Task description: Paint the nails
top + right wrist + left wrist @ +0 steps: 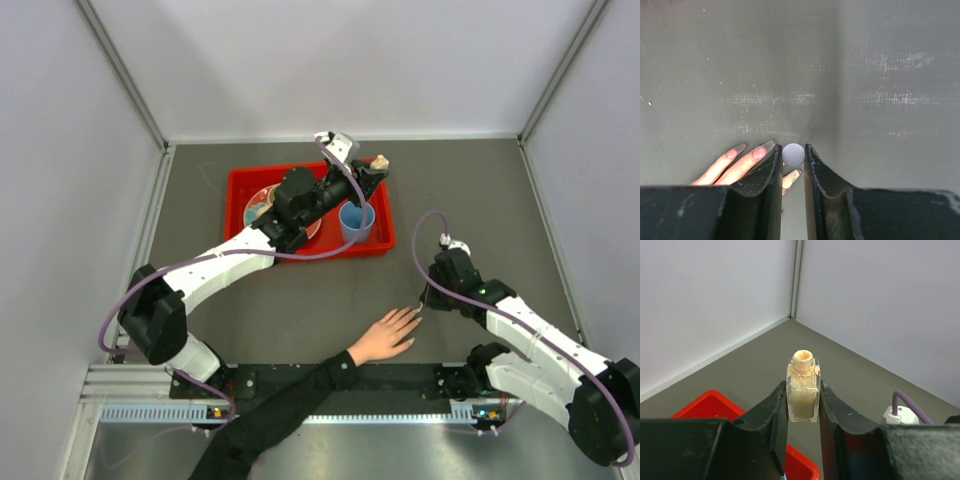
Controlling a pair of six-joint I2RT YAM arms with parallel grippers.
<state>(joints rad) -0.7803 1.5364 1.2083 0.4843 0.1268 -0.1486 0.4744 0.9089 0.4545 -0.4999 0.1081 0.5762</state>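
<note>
Black fingers (767,175) of the right pincer (428,297) clamp narrowly on a small grey ball (793,155), probably the cap of the brush. Just left of them and beneath lie the nails (760,152), tipping a hand (385,335) spread flat on the counter (300,290). Its long axis runs toward this pincer, so a stroke would likely draw along that line. Well apart, the left pincer (803,390) grips an open bottle (803,365) above the red tray (234,190), leaving the right arm much the nearer.
</note>
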